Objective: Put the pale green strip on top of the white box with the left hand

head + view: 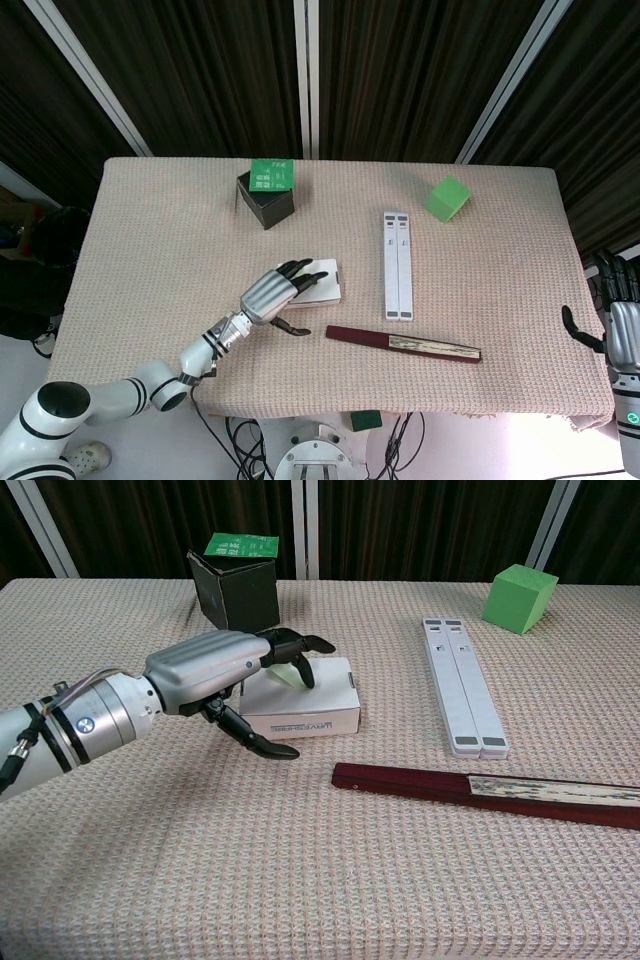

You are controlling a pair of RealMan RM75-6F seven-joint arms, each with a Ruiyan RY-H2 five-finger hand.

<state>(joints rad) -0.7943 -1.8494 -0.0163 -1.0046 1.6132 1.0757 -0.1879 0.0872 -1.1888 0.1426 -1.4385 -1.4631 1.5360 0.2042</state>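
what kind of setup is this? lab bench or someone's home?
Most likely a lab or robot test station, not a home. A cloth-covered table stands before dark floor-length curtains, with loose cables under it, and unrelated props laid apart: a green cube, a white box.

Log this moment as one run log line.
step: paused | left hand over white cardboard box | pale green strip on box top under fingers | right hand idle at table edge

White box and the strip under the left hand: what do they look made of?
White box: likely matte printed cardboard, with sharp folded edges and printed text on its side. Pale green strip: looks like thin paper or soft plastic, only a flat sliver showing beneath the left hand, so I cannot be sure.
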